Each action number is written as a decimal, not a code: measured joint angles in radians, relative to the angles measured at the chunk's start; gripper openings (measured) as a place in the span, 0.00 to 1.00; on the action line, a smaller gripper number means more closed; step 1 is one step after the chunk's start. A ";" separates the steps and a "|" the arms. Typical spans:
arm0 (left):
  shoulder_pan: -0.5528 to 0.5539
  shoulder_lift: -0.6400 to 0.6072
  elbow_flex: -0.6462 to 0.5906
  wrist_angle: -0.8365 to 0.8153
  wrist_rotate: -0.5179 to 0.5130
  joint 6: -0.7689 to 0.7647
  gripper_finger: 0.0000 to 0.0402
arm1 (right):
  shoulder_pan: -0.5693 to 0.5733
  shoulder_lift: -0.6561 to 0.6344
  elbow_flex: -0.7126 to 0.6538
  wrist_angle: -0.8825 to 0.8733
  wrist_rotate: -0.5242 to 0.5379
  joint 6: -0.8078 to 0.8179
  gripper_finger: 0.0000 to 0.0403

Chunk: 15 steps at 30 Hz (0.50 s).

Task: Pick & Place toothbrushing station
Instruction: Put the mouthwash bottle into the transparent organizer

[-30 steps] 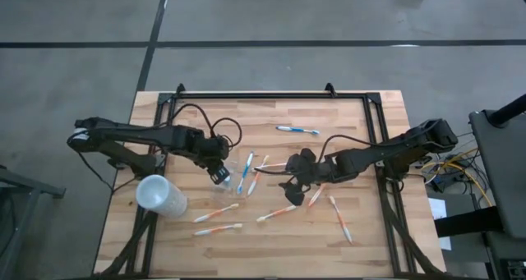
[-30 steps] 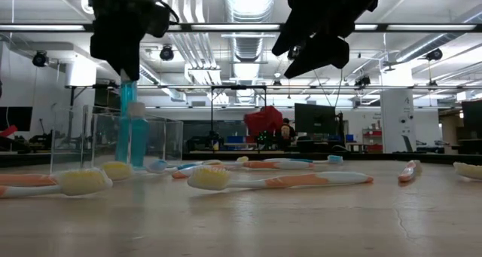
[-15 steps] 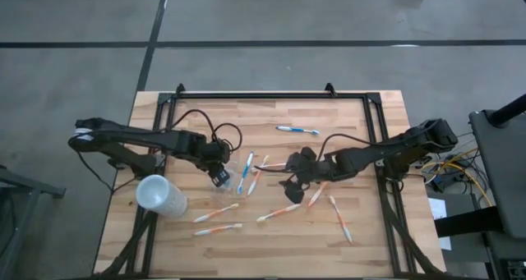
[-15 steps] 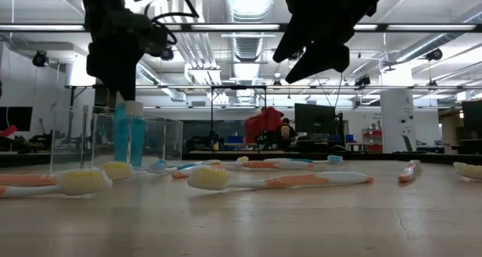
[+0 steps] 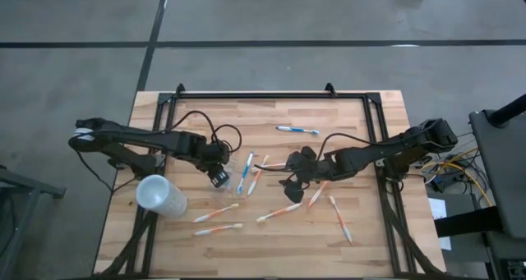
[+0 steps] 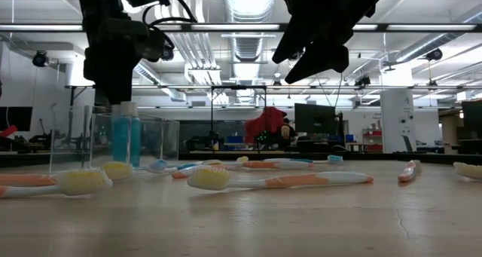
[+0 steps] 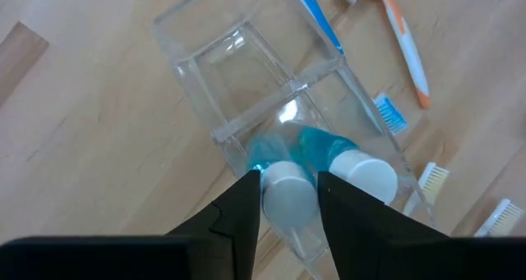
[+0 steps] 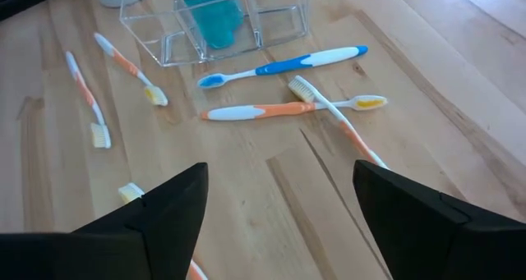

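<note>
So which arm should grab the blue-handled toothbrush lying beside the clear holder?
Right. Its gripper hangs open near that toothbrush, while the left gripper is partly open at a toothpaste tube in the clear holder.

A clear, square-walled holder (image 7: 246,75) with compartments stands upright left of the tabletop's centre. It holds two blue toothpaste tubes (image 7: 283,177) standing with their white caps up; the compartment beside them is open. Slim toothbrushes lie flat around the holder: a white-blue one (image 5: 297,130) near the far edge, a white-blue (image 8: 283,65) and a white-orange (image 8: 271,111) beside the holder, others (image 5: 216,213) toward the near edge.
</note>
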State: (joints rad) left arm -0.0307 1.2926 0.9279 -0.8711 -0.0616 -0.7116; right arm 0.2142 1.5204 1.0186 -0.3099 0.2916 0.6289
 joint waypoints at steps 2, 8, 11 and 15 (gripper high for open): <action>0.000 0.000 0.000 0.000 0.000 0.000 0.31 | 0.000 0.000 0.000 0.000 0.000 0.000 0.74; 0.000 0.000 0.000 0.000 0.000 0.000 0.31 | 0.000 0.000 0.000 0.000 0.000 0.000 0.72; 0.000 0.000 0.000 0.001 -0.002 -0.006 0.31 | 0.000 0.000 0.000 0.000 0.000 0.000 0.72; 0.000 0.000 0.006 0.007 -0.003 -0.007 0.31 | 0.000 0.000 0.000 0.000 0.000 0.000 0.73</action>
State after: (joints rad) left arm -0.0307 1.2922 0.9335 -0.8639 -0.0647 -0.7185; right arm 0.2142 1.5204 1.0183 -0.3099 0.2913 0.6285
